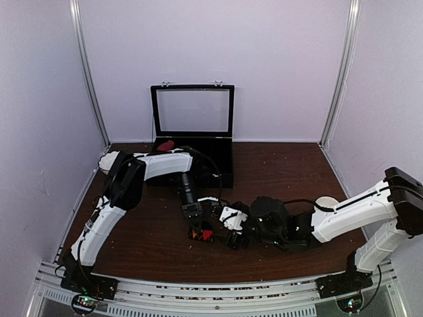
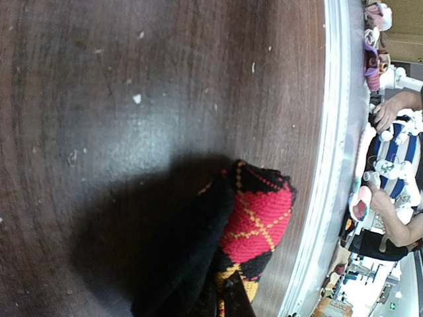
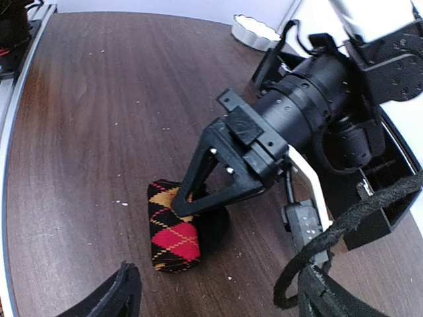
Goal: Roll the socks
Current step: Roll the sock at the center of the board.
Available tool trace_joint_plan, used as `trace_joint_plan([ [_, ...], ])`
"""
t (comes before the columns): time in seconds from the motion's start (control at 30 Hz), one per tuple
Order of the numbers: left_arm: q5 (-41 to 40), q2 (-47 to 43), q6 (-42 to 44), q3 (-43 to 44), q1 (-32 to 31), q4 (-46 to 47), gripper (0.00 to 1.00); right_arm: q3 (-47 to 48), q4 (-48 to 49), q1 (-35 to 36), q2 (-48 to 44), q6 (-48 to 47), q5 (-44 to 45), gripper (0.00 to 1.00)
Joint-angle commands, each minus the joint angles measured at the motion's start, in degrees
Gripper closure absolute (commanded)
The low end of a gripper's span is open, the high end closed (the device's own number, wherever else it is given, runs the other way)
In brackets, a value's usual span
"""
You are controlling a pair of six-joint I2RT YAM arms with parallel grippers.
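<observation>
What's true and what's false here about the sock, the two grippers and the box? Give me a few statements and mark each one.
1. The left gripper is pinched on the argyle sock. True.
2. The argyle sock lies inside the black box. False: it lies on the table, in front of the box.
3. The right gripper is open, with nothing between its jaws. True.
4. The black box has its lid shut. False: the lid stands upright, open.
</observation>
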Motion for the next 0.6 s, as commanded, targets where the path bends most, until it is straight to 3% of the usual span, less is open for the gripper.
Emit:
trace_joint_plan([
  [0.0, -9.32, 0.06, -1.12, -1.44, -0.05, 5.05, 1.00, 2.59, -1.63, 1.50, 4.41, -4.88, -6.35, 0.25],
  [0.13, -9.58, 0.20, -1.13, -1.56, -0.10, 5.40, 1.00, 5.79, -3.90, 1.62, 9.12, -6.85, -8.98, 0.34],
  [0.57, -9.71, 0.05, -1.19, -1.89, -0.10, 5.80, 1.00, 11.46, -4.85, 0.55, 18.12, -8.99, -8.71, 0.41],
])
